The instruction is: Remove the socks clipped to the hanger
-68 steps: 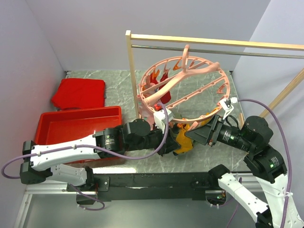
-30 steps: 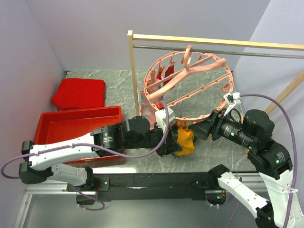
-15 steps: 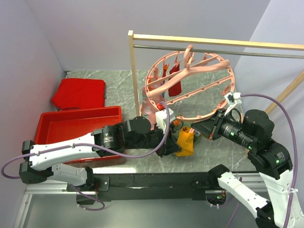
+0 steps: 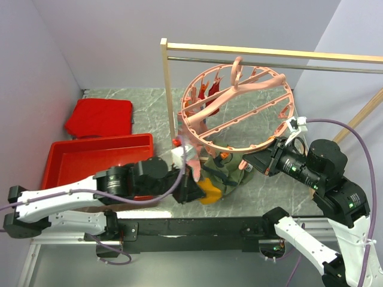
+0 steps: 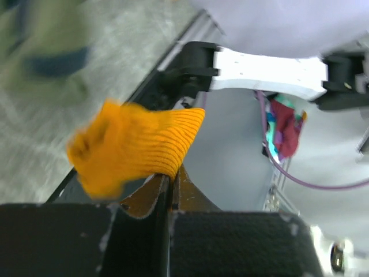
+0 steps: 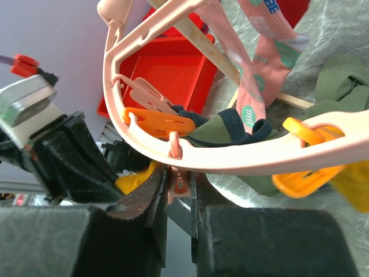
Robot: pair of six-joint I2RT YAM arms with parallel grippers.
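Because its fingers are pressed together on the mustard yellow sock (image 5: 135, 147), the left gripper (image 5: 172, 179) holds that sock apparently free of the hanger (image 4: 239, 89), over the near edge of the table (image 4: 143, 101) beside the red bin (image 4: 96, 143), which I judge is its destination, though no sock shows in the bin's visible part. The right gripper (image 6: 179, 187) is pinched on a small tab (image 6: 180, 186) under the hanger's ring, likely steadying it, while the pink-and-teal sock (image 6: 262, 52), olive garment (image 6: 340, 81) and red socks (image 4: 203, 92) hang clipped.
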